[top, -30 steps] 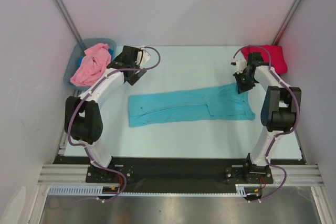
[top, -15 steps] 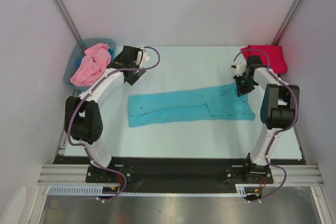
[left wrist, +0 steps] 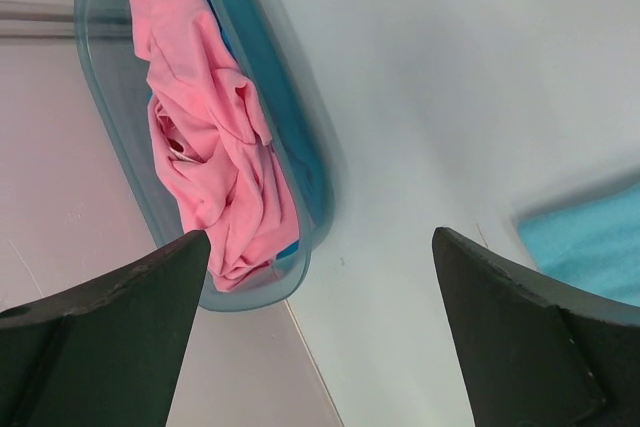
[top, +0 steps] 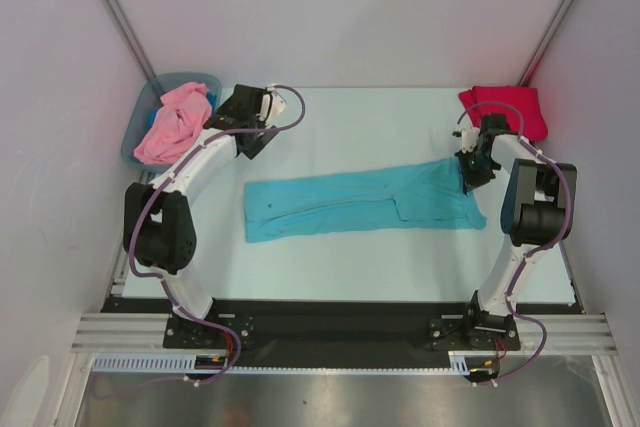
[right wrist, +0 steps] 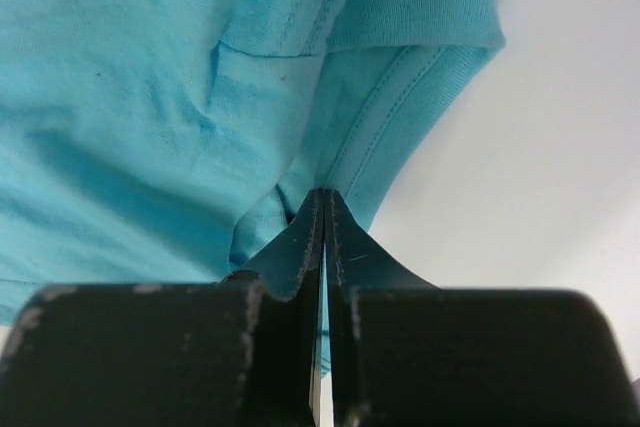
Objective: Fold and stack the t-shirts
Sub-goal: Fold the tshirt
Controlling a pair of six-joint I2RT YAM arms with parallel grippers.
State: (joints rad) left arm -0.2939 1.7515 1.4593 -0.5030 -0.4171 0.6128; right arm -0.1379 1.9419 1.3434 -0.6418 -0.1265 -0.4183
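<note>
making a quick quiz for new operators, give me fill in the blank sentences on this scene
The right gripper is ___ on the teal t-shirt.
The left gripper stands ___, holding nothing.
The pink t-shirt lies in the bin on the robot's ___ side.
The red t-shirt lies on the robot's ___ side.
Missing words: shut; open; left; right.

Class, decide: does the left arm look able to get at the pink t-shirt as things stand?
Probably yes: the left arm sits beside the bin, jaws open, and the pink t-shirt lies on top, uncovered.
</note>
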